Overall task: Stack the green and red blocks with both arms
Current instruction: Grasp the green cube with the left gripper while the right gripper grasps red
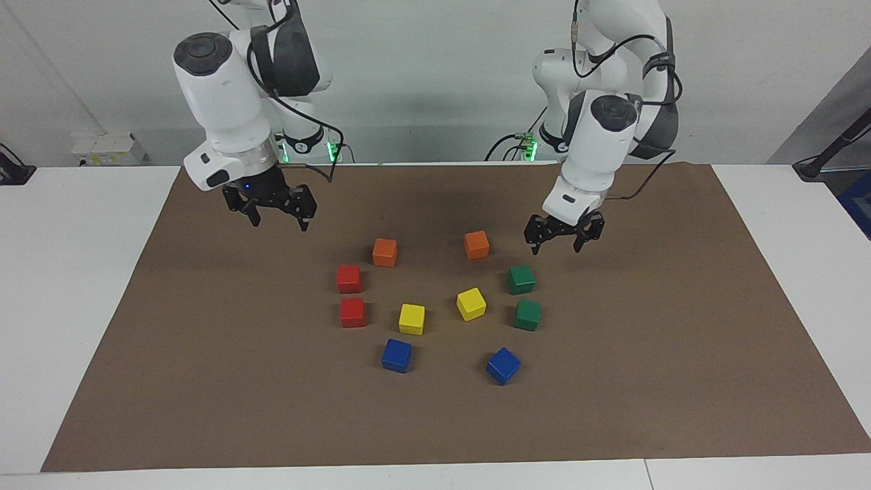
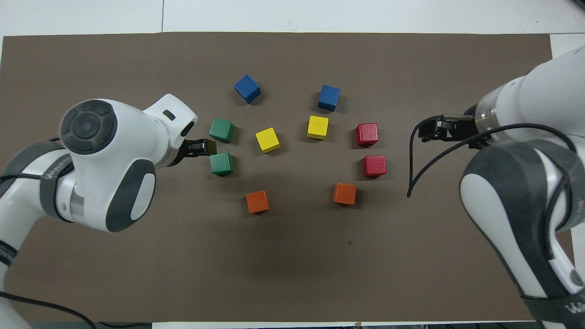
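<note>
Two dark green blocks [image 1: 521, 279] [image 1: 527, 314] sit side by side on the brown mat toward the left arm's end, also in the overhead view [image 2: 221, 164] [image 2: 221, 130]. Two red blocks [image 1: 348, 278] [image 1: 352, 312] sit toward the right arm's end, also in the overhead view [image 2: 374, 166] [image 2: 367, 134]. My left gripper [image 1: 556, 248] [image 2: 205, 147] is open and empty, raised over the mat just beside the green blocks. My right gripper [image 1: 280, 224] [image 2: 427, 132] is open and empty, raised over the mat beside the red blocks.
Two orange cubes [image 1: 384, 252] [image 1: 476, 244] lie nearer to the robots than the red and green blocks. Two yellow cubes [image 1: 412, 318] [image 1: 471, 303] lie between the pairs. Two blue cubes [image 1: 396, 355] [image 1: 503, 365] lie farthest. The brown mat [image 1: 204, 381] covers the white table.
</note>
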Tool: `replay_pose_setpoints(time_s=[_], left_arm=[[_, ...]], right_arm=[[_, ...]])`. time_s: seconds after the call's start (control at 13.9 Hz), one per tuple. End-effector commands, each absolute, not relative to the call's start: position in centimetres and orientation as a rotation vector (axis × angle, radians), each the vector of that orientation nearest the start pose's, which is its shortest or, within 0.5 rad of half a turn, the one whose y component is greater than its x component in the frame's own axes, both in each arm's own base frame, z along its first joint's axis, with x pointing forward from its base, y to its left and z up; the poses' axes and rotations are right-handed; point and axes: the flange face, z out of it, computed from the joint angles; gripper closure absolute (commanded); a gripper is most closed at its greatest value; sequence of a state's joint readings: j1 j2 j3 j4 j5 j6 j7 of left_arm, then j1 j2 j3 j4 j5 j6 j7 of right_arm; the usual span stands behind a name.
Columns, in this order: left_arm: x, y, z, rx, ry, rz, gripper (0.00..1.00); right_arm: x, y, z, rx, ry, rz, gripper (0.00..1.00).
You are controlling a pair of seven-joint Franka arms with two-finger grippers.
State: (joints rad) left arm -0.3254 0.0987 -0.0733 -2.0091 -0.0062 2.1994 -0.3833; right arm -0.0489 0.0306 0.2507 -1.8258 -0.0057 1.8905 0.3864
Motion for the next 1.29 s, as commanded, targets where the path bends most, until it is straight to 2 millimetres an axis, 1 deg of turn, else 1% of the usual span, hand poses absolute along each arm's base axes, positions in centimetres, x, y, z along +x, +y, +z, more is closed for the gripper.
replay_pose_setpoints(time_s=[0.0,0.07,0.14,0.29,0.36,0.43,0.5,0.58,0.79,0.86,1.01,1.15,1.22], left_arm=[[53.1,-24.3,37.8,-3.205,-0.002,-0.157,0.0],[53.1,-24.3,36.9,-3.207,0.002,-0.166,0.0],[53.3,-24.4,36.0,-3.207,0.002,-0.163,0.0],[53.6,-24.5,34.4,-3.206,0.003,-0.151,0.0],[53.7,-24.5,33.3,-3.204,-0.005,-0.137,0.0],[53.8,-24.7,32.6,-3.207,-0.013,-0.147,0.0],[54.0,-24.8,31.7,-3.21,-0.058,-0.15,0.0],[54.0,-24.9,31.2,-3.21,-0.105,-0.146,0.0],[54.0,-24.7,30.6,-3.206,-0.135,-0.131,0.01],[54.0,-24.7,30.5,-3.206,-0.14,-0.131,0.05],[54.1,-24.8,30.5,-3.211,-0.163,-0.15,0.16],[54.1,-25.0,29.7,-3.209,-0.164,-0.139,0.2],[54.0,-25.0,29.6,-3.208,-0.164,-0.134,0.3]], right_arm=[[56.9,14.2,47.1,-3.076,0.349,-0.077,0.0],[57.3,14.2,45.8,-3.065,0.36,-0.1,0.0],[57.6,14.7,44.4,-3.059,0.349,-0.104,0.0],[57.1,16.3,41.3,-3.055,0.323,-0.099,0.0],[57.3,16.4,39.8,-3.042,0.339,-0.121,0.0],[57.4,16.6,38.6,-3.036,0.348,-0.121,0.0],[57.4,17.3,37.7,-3.027,0.36,-0.123,0.0],[57.1,18.0,36.8,-3.02,0.365,-0.128,0.0],[56.2,18.0,34.2,-3.021,0.354,-0.126,0.0],[55.8,17.9,33.5,-3.027,0.342,-0.112,0.0],[55.4,17.7,32.9,-3.036,0.334,-0.094,0.0],[55.1,17.6,32.6,-3.045,0.294,-0.085,0.0],[54.9,17.4,32.4,-3.05,0.28,-0.078,0.0]])
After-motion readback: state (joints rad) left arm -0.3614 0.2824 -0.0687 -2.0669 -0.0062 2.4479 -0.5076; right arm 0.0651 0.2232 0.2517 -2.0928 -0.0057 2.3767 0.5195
